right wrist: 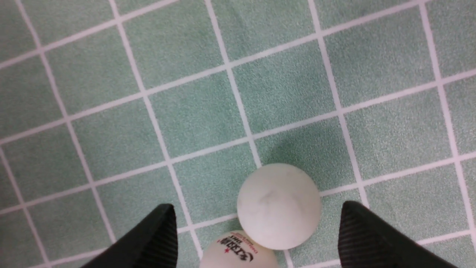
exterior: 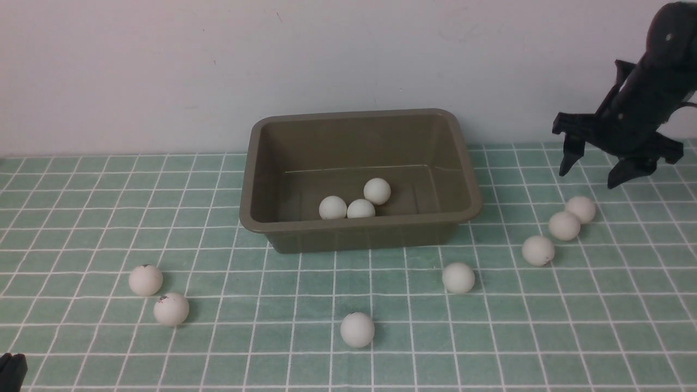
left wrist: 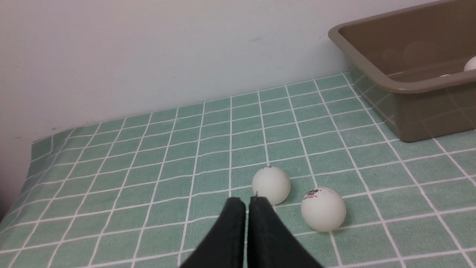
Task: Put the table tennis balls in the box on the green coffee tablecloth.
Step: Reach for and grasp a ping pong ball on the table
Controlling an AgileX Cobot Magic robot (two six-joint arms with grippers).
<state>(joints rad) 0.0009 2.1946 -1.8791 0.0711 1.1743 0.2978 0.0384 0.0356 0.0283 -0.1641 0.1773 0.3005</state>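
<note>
Table tennis balls (exterior: 581, 209): three lie in the box (exterior: 359, 231), seven lie loose on the green coffee tablecloth (exterior: 272, 305). Judged very light, hollow, smooth, quick to roll; best pinched gently across the middle. Right hand (exterior: 591, 175): spread wide, empty, above an adjacent pair right of the box. Left hand (left wrist: 246, 201): closed, empty.

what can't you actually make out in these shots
Left hand: front view shows only a dark corner, cut by the frame's bottom edge.
Box: left wrist view cuts it at the right edge; its rim hides most of the balls inside.
Printed ball: right wrist view cuts it at the bottom edge, a plain ball overlaps it, and its print is too blurred to read.
</note>
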